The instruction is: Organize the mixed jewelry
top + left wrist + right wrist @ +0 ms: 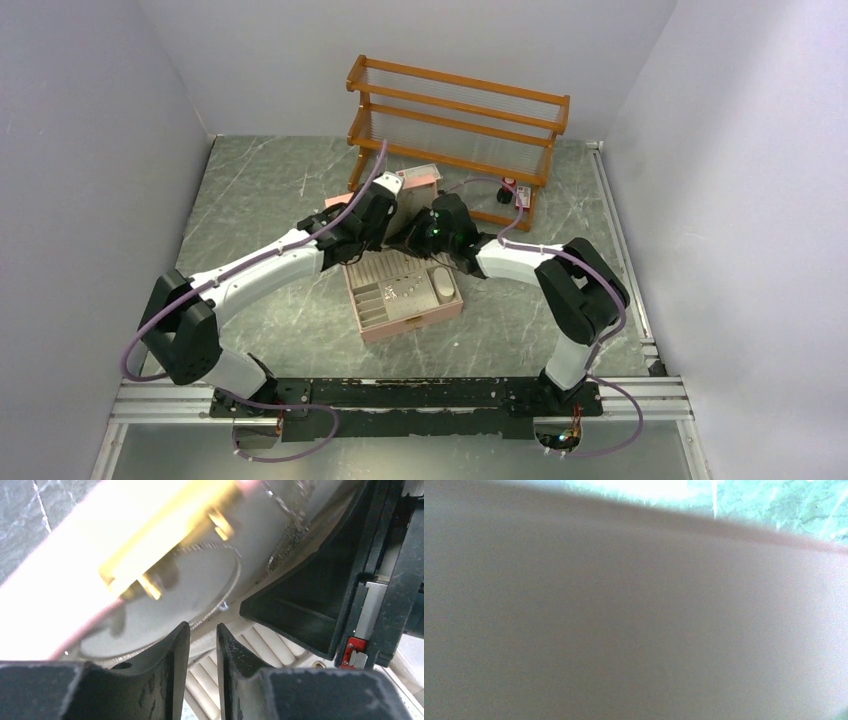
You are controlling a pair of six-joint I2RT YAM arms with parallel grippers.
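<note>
Where the raised lid (165, 605) of the pink box (412, 325) stands at its far edge, the silvery chain (235, 582) lies looped against the lid's grey lining, touching it; the left gripper (202, 626) sits just near of the chain, fingers slightly apart with nothing between them; the right gripper (418, 237), just to its right, is closed; what it holds cannot be told.

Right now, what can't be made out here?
- Right wrist view: a blurred pinkish surface fills most of the frame, hiding all but a strip of the table top.
- Top view: pieces in the open pink jewellery box are too small; the arms cover its back.
- Left wrist view: the thin silvery chain passes behind the left end effector; gold-coloured fittings are glare-blurred.
</note>
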